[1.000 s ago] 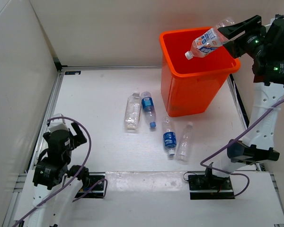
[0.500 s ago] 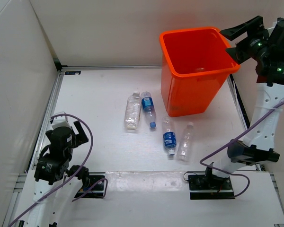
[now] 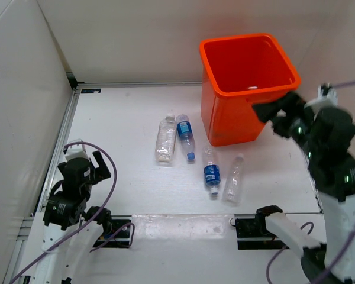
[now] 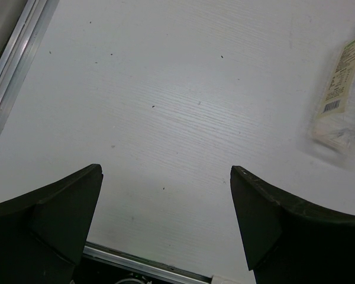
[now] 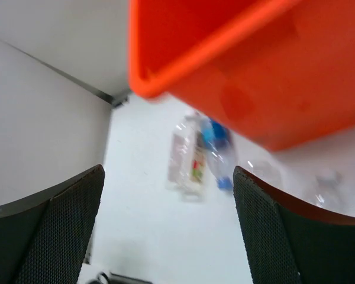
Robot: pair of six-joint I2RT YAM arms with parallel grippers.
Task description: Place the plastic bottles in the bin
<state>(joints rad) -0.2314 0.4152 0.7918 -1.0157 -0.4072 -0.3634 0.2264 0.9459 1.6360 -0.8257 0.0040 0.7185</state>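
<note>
The orange bin (image 3: 236, 121) stands at the back right of the table; a white cap (image 3: 252, 88) shows inside it. Several clear bottles lie on the table left of and in front of it: a white-labelled one (image 3: 165, 138), a blue-labelled one (image 3: 186, 136), another blue-labelled one (image 3: 211, 171) and an unlabelled one (image 3: 232, 178). My right gripper (image 3: 273, 117) is open and empty, in front of the bin's right side; its view shows the bin (image 5: 272, 77) and blurred bottles (image 5: 189, 157). My left gripper (image 3: 89, 161) is open and empty near the front left, a bottle's label (image 4: 343, 100) at its view's right edge.
White walls enclose the table at the back and left. A metal rail (image 3: 62, 142) runs along the table's left edge. Purple cables (image 3: 106, 195) loop by the left arm's base. Black base mounts (image 3: 266, 228) sit at the near edge.
A second ago my right gripper held a bottle over the bin. It let go, the bottle dropped inside, and the right arm has swung down in front of the bin.
</note>
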